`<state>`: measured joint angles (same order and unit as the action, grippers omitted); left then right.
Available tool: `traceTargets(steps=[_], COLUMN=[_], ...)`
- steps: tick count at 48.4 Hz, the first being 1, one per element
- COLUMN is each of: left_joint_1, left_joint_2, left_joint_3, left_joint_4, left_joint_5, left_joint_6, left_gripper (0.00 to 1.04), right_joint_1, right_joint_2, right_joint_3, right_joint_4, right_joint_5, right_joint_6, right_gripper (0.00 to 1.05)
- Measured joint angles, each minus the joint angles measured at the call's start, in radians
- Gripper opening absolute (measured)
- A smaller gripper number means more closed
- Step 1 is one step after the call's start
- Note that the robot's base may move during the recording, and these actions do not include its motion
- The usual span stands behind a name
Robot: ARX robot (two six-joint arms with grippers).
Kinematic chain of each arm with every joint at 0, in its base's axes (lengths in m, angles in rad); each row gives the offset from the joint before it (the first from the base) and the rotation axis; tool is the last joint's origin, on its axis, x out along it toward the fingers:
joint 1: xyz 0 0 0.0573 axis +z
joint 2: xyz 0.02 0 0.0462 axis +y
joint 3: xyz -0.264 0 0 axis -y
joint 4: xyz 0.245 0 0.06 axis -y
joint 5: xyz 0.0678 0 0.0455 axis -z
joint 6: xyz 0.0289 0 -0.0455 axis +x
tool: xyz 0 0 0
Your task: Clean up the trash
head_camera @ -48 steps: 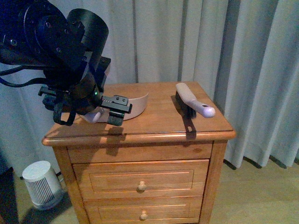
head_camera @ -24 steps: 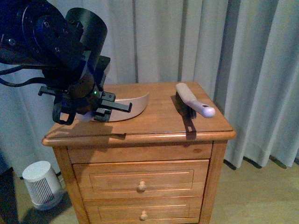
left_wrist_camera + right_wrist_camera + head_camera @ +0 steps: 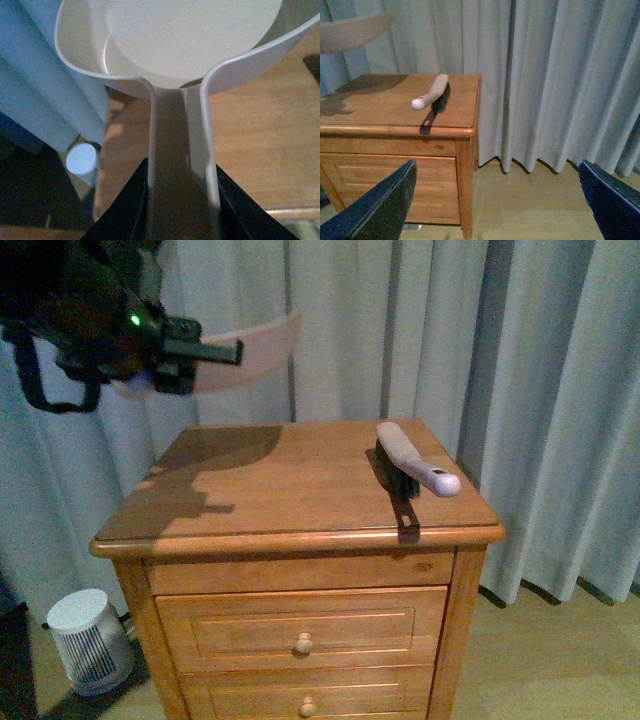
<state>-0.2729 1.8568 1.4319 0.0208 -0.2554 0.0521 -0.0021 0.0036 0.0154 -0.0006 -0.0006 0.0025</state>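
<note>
High above the left rear corner of the honey-coloured wooden nightstand [image 3: 300,495], my left gripper [image 3: 200,350] holds the pale pink plastic dustpan [image 3: 262,343] in the air, clear of the top. Through the left wrist camera I see my two black fingers [image 3: 122,210] pressed against either side of the pan's long channelled handle [image 3: 180,150], pinching it firmly. The wide scoop points away from me, its smooth pale inside facing the lens. A dark shadow [image 3: 215,455] of pan and arm falls across the left half of the top.

On the right half of the nightstand lies a hand brush [image 3: 410,458] with a pale handle and black bristles, its rounded handle end near the front edge. Grey-white pleated curtains [image 3: 400,330] hang behind, and a small white round fan [image 3: 90,640] stands on the floor to the left of the nightstand.

My right gripper [image 3: 497,165] hangs off to the right of the nightstand, well apart from it, its two dark fingers [image 3: 385,205] spread wide with nothing between them.

As for the crumpled paper trash, I cannot tell where it is; none of my three views shows it.
</note>
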Motion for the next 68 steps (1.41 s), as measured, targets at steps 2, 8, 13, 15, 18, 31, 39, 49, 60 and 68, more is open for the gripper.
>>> traceTargets(steps=[2, 8, 13, 15, 18, 31, 39, 49, 60, 68], left_joint_1=[0.014, 0.035, 0.062, 0.069, 0.085, 0.196, 0.314, 0.384, 0.373, 0.341], left_joint_2=[-0.058, -0.179, -0.329, -0.369, -0.452, -0.787, -0.978, -1.180, -1.338, -1.385], left_joint_3=[-0.042, -0.132, -0.259, -0.293, -0.365, -0.605, -0.711, -0.818, -0.884, -0.922], left_joint_4=[0.056, 0.138, 0.216, 0.227, 0.242, 0.245, 0.199, 0.112, 0.024, -0.008], left_joint_5=[0.009, 0.025, 0.084, 0.103, 0.137, 0.249, 0.320, 0.399, 0.425, 0.413], left_joint_6=[0.008, 0.042, 0.083, 0.095, 0.122, 0.206, 0.218, 0.233, 0.237, 0.231], left_gripper=[0.29, 0.29, 0.29, 0.29, 0.29, 0.29, 0.29, 0.29, 0.29, 0.29], right_joint_1=[0.000, 0.000, 0.000, 0.000, 0.000, 0.000, 0.000, 0.000, 0.000, 0.000], right_joint_2=[0.000, 0.000, 0.000, 0.000, 0.000, 0.000, 0.000, 0.000, 0.000, 0.000], right_joint_3=[0.000, 0.000, 0.000, 0.000, 0.000, 0.000, 0.000, 0.000, 0.000, 0.000], right_joint_4=[0.000, 0.000, 0.000, 0.000, 0.000, 0.000, 0.000, 0.000, 0.000, 0.000], right_joint_5=[0.000, 0.000, 0.000, 0.000, 0.000, 0.000, 0.000, 0.000, 0.000, 0.000], right_joint_6=[0.000, 0.000, 0.000, 0.000, 0.000, 0.000, 0.000, 0.000, 0.000, 0.000], right_gripper=[0.97, 0.97, 0.97, 0.97, 0.97, 0.97, 0.97, 0.97, 0.97, 0.97])
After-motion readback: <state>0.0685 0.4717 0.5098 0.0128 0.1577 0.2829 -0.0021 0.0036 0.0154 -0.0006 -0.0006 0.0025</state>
